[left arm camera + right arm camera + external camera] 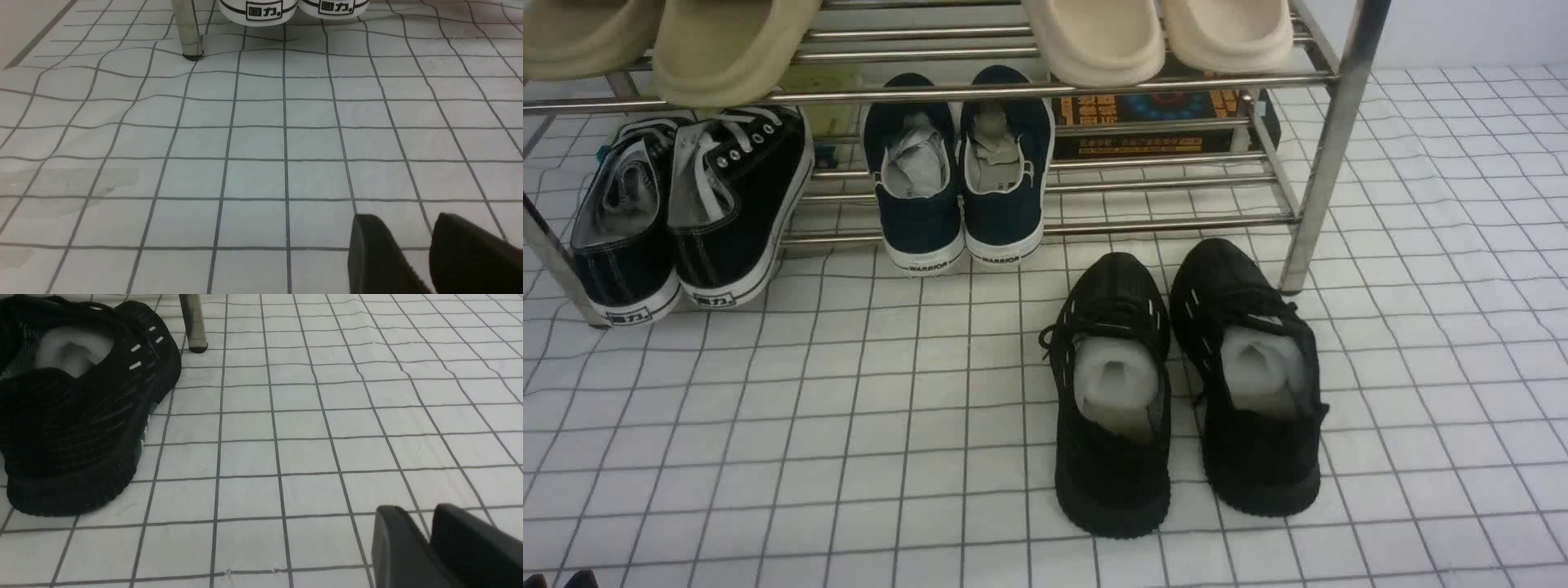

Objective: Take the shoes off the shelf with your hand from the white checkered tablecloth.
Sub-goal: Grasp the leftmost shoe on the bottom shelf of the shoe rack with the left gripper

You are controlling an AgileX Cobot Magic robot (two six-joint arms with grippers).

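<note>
Resting on the lowest tier of the shelf (1327, 163), at the robot's left end, the black canvas sneakers (727, 220) lie side by side with their heels toward the camera and their toes pointing back under the upper bars. Their white soles hang out past the front bar, close to the shelf's front left leg. The heels do not touch the white checkered tablecloth (849, 425) below. Just beside them, nearer the middle of the same tier, stands a navy laceless pair (923, 216) marked WARRIOR on the heels. A printed box (1160, 122) sits farther back on that tier. Beige slippers (1094, 37) occupy the tier above.

On the cloth in front of the shelf, toward the robot's right, an all-black knit pair (1258, 457) stands with white stuffing showing in the openings.

The left tool (408, 220) sits low over the cloth, well apart from the canvas sneakers. The printed white heels show at the far edge of its wrist view, next to the shelf leg. Its two dark fingers (380, 253) are drawn close together with only a sliver of cloth visible between them, and they pinch nothing. In the front view only its tips peek in at the bottom left corner.

The right tool (421, 512) is likewise low over bare cloth, its fingers close together and empty. One knit sneaker lies well off to its side, and another shelf leg stands beyond.
</note>
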